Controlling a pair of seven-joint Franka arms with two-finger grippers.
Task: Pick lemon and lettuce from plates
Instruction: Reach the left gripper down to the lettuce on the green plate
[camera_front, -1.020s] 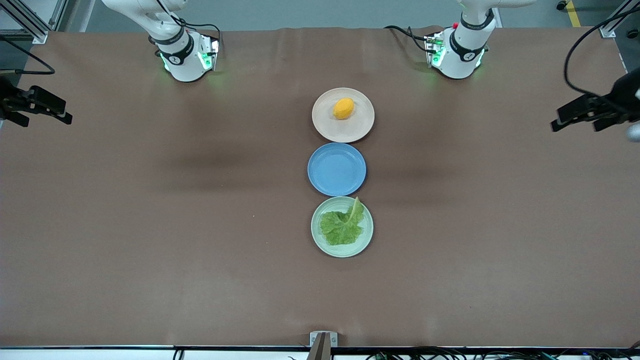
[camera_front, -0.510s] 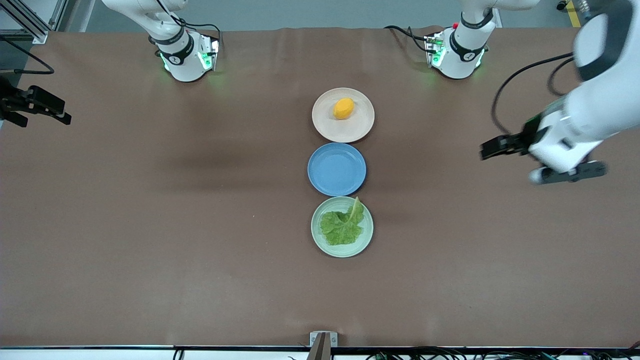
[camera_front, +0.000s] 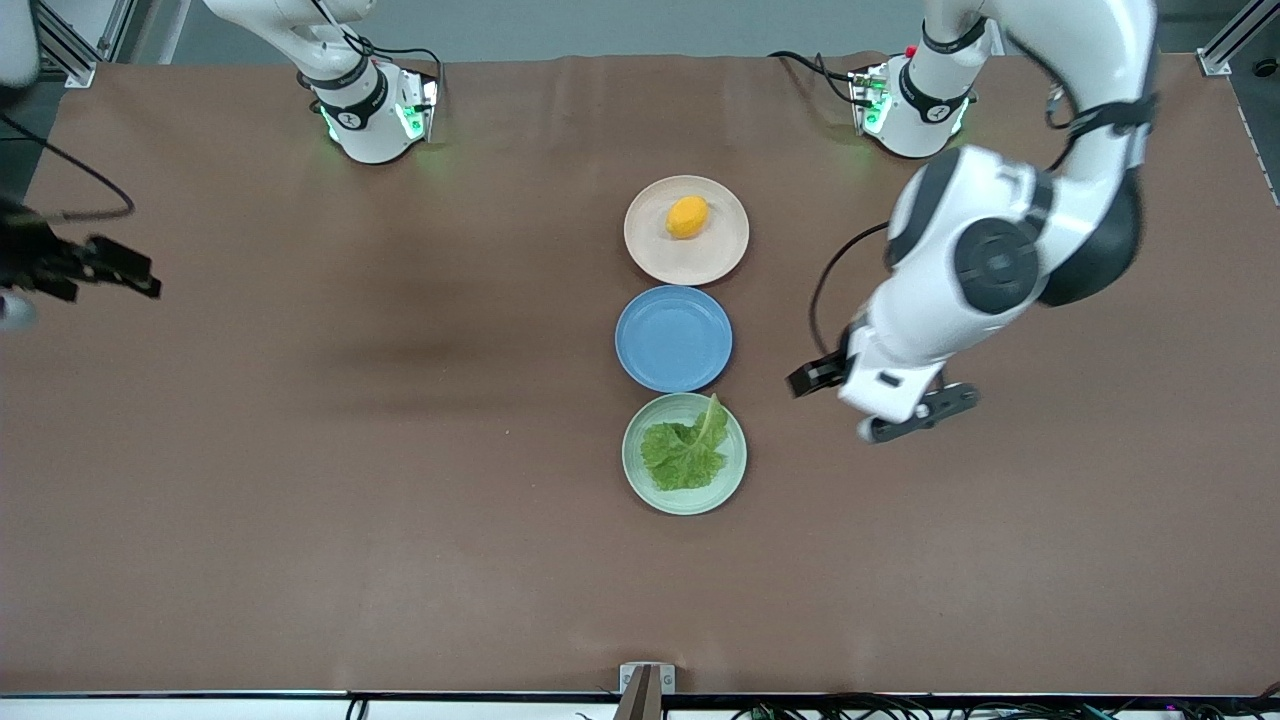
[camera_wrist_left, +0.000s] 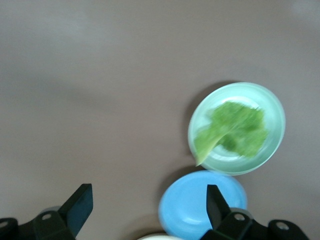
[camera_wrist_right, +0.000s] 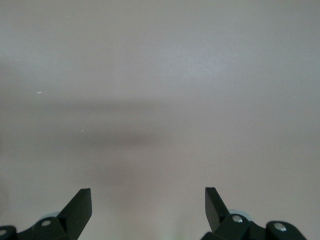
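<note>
Nearest the camera, just below the frame's centre, the lettuce (camera_front: 685, 455) lies flat in the mint plate (camera_front: 634, 478) with its pale stem tip poking over the rim toward the blue plate (camera_front: 673, 338). We judge the leaf the trickier pick. It is thin and hugs the plate, so fingers closing too high would catch nothing, and fingers pressing too low could clip the rim and drag the plate across the counter (camera_front: 400, 550). A pinch on a loose frill might also tear or slip.

The left gripper (camera_front: 812, 378) hangs over bare counter beside the gap between the mint and blue plates, toward the left arm's end, touching nothing. In the left wrist view its fingers (camera_wrist_left: 80, 202) stand wide apart and empty, with the lettuce ahead of them and off to one side, so the aim needs correcting before any descent.

In the upper middle of the frame the lemon (camera_front: 687, 217) sits on the beige plate (camera_front: 700, 262). Being oval and smooth, it could roll or squirt out if we close off-centre. It lies well apart from both grippers.

The right gripper (camera_front: 125, 280) is at the frame's edge, at mid-height, over the counter at the right arm's end. Its fingers (camera_wrist_right: 80, 205) are spread and empty, with only bare counter in the right wrist view. If both arms reach in together, they could crowd each other over the plates.
</note>
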